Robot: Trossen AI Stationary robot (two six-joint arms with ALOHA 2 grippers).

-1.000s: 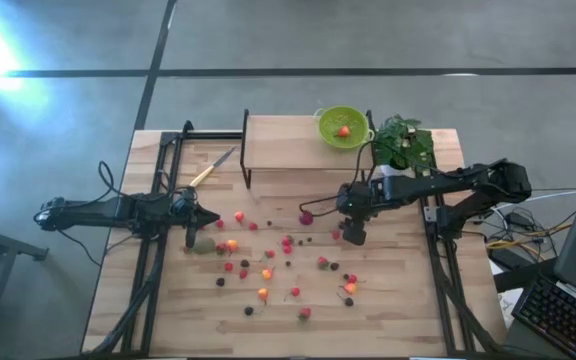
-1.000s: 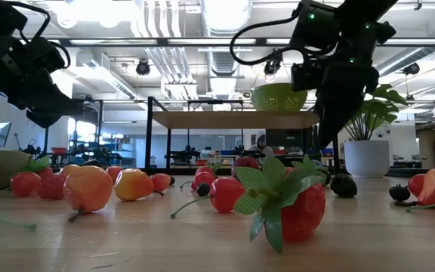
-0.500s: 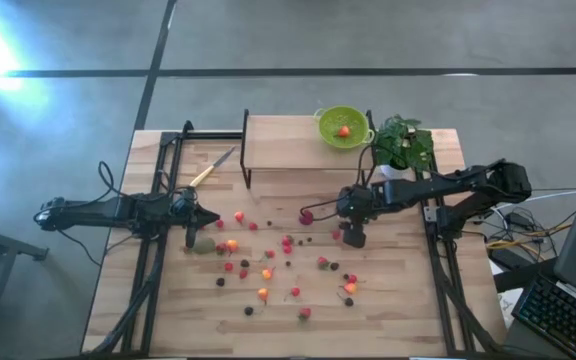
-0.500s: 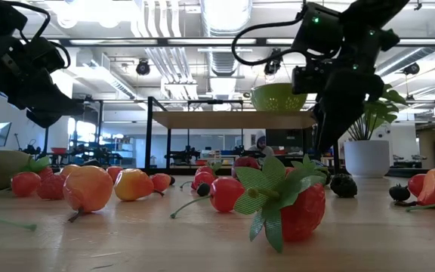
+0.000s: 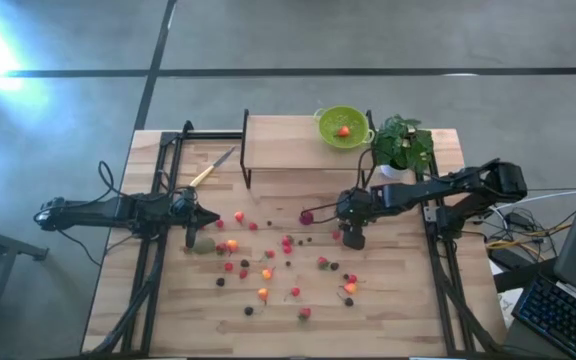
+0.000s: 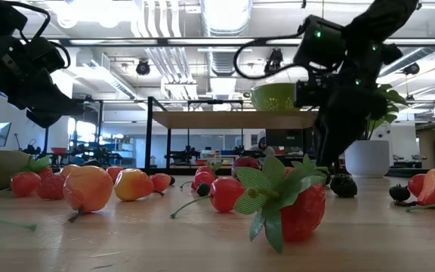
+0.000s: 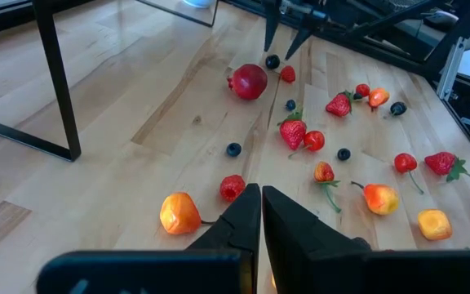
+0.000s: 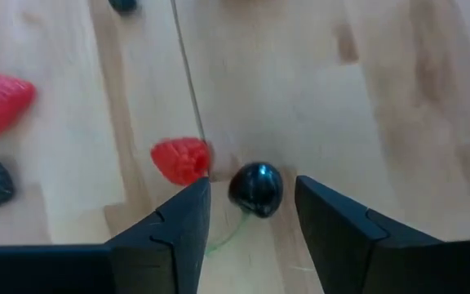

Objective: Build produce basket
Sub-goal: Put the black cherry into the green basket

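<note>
From above, we see the wooden worktop (image 5: 388, 310) with the lime-green produce basket (image 5: 343, 127) on a raised shelf (image 5: 278, 143) at the far side, one red fruit already in it, just beside a potted plant (image 5: 401, 146). The produce (image 5: 268, 272) is scattered across the middle of the worktop: small red, orange and dark pieces, with a brownish-green kiwi (image 5: 203, 244) lying near the left gripper (image 5: 190, 240). A yellow-handled knife (image 5: 211, 170) lies near the shelf's left leg. The right gripper (image 5: 353, 238) points down over the fruit to the right of a dark red pomegranate (image 5: 307, 216).

At worktop level, we see a big strawberry (image 6: 289, 204) in the foreground and cherries and orange fruits behind it. The right gripper (image 6: 331, 155) reaches down close to the surface beyond the strawberry, and the basket (image 6: 282, 97) sits on the shelf behind.

In the left wrist view, the left arm's fingers (image 7: 247, 220) are clenched together with nothing between them, above an orange fruit (image 7: 179, 212) and a raspberry (image 7: 232, 187); the other arm's fingers come down beyond the pomegranate (image 7: 249, 82).

In the right wrist view, the right arm's fingers (image 8: 182, 220) stand released, apart on either side of a dark cherry (image 8: 256, 189) on the wood. We cannot tell whether they touch it. A raspberry (image 8: 180, 160) lies just beside one finger.
</note>
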